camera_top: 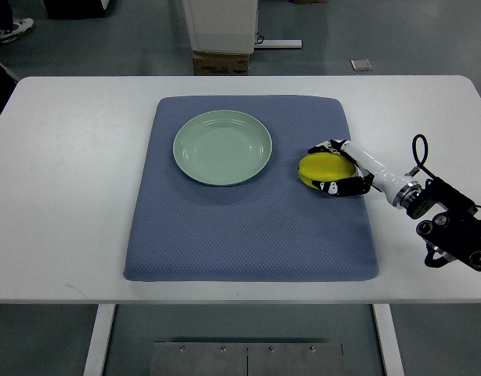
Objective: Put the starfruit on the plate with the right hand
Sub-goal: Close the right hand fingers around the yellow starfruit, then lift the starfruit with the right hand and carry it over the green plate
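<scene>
We see a white table [60, 196] on a grey floor [397, 35]. Beyond its far edge stands a white cabinet [221, 23] with a cardboard box [221, 63] at its foot. Light falls evenly.

No text, label, brand, number or sign can be read anywhere in the top view. The cardboard box [221, 63] on the floor beyond the table [60, 196], far from the hand [334, 168], shows no legible print.
</scene>
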You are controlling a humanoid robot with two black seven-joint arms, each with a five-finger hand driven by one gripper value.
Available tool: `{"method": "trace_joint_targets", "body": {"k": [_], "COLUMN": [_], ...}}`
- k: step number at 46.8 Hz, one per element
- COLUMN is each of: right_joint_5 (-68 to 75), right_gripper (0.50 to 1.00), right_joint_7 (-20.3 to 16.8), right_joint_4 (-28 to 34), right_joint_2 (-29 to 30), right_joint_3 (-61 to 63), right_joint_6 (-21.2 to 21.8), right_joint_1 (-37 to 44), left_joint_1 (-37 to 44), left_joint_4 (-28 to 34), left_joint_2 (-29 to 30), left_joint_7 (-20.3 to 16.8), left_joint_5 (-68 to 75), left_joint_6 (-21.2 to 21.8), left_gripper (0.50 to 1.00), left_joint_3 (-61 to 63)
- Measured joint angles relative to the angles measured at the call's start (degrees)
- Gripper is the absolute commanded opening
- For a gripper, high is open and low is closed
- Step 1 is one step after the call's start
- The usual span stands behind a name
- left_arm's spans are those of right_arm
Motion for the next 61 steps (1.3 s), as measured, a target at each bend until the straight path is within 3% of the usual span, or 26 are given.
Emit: {"method": "trace_joint_targets", "body": {"k": [32,61], "right_joint_5": [2.0,4.7], "right_gripper": [0.500,0.500], "right_joint_7": [-0.9,-2.4], "right_joint_4": [1.1,0.5], "right_joint_2": [0.4,7.7], "right_joint_3": [0.5,-5.2], "right_joint_6": [1.3,2.8], "right_joint_1": [6.3,17.5], "left_joint_1": [0.0,0.0], "left_joint_4": [0.0,0.0], "left_joint_2": [0.0,0.0], "left_joint_7": [0.0,0.0], "left_joint_5": [0.0,0.0], "left_joint_6": [0.0,0.0], "left_gripper": [1.000,1.000], "left_joint_3": [0.0,0.0]}}
